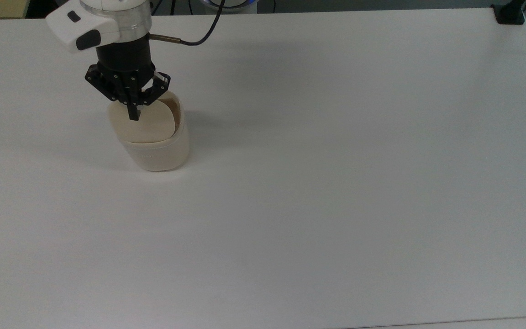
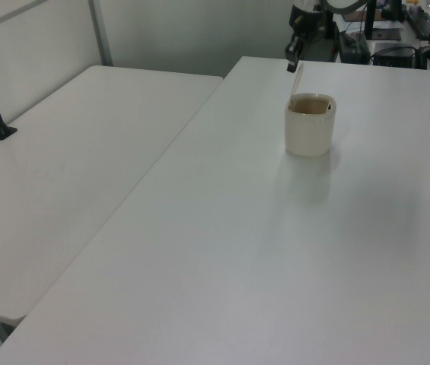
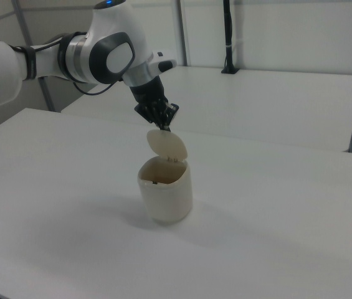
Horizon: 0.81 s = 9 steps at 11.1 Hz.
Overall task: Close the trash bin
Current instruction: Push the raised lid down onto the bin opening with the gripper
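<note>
Upright trash bin (image 3: 166, 196), lid (image 3: 167, 146) raised, near-vertical

Bare white table (image 1: 336, 183) lies around the trash bin (image 1: 158, 151), whose raised lid (image 3: 167, 146) leaves its opening uncovered.

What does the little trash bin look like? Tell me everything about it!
The trash bin is small, cream-coloured and looks like smooth plastic, with rounded sides. It stands upright on the white table. Its flat lid is raised, standing nearly upright on its hinge, so the brownish inside shows. The black gripper, fingers together, is at the lid's top edge.
</note>
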Each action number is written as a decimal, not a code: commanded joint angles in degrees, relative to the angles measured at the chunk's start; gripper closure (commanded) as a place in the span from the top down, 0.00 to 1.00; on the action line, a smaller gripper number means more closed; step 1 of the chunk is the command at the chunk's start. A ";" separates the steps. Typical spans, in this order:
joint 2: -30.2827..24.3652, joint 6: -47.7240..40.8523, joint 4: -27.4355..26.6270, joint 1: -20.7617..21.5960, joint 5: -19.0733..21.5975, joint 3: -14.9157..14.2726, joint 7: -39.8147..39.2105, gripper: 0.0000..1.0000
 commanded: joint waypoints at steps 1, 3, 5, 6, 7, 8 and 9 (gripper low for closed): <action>-0.52 -8.04 -0.35 0.15 -0.58 -0.87 -5.70 0.01; -0.34 -8.41 -1.06 0.07 -0.58 -1.65 -5.35 0.01; 0.53 -8.23 -2.02 0.15 -0.49 -1.92 -5.26 0.01; 1.15 -8.06 -2.02 0.15 -0.49 -2.01 -5.18 0.01; 1.94 -7.88 -1.94 0.15 -0.49 -2.01 -5.18 0.01; 2.29 -7.79 -1.94 0.15 -0.49 -2.01 -4.39 0.01; 2.82 -7.62 -1.94 0.15 -0.58 -2.01 -3.86 0.01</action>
